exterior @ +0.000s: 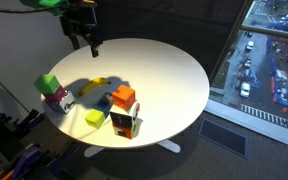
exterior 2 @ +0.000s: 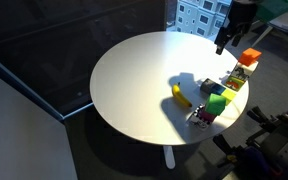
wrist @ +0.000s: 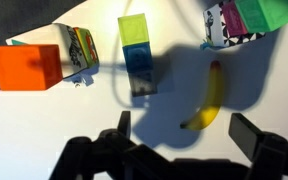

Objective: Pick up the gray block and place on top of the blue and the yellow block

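Note:
My gripper hangs open and empty high above the round white table; it also shows in an exterior view. In the wrist view its fingers straddle bare table just below a banana. A yellow-green block touches a blue block that lies in my shadow. The yellow-green block also shows in an exterior view. A gray block touches the other end of the blue block.
An orange block sits on a printed box; both show in the wrist view, the orange block and the box. A green block rests on a purple-and-white box near the table edge.

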Motion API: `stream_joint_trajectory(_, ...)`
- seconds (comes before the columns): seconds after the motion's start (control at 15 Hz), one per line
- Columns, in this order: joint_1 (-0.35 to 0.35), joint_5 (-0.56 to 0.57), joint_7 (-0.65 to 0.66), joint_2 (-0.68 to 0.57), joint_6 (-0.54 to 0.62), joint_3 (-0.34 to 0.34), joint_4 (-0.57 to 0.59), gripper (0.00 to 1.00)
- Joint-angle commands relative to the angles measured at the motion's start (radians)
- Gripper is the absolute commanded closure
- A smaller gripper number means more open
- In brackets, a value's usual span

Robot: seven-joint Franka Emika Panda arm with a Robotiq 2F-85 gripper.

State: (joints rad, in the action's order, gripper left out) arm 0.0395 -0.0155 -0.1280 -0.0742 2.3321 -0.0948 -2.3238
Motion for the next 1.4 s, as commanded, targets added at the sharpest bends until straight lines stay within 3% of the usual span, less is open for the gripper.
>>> stream_joint_trajectory(0.0,0.018,-0.002,-0.020,-0.085,0.049,0.010,0.062,0.00)
stream_joint_trajectory(0.53,0.037,0.003,-0.012,-0.222,0.128,0.014,0.123,0.00)
stream_joint_trajectory(1.33,0.035,0.021,-0.017,-0.207,0.178,0.014,0.056,0.00)
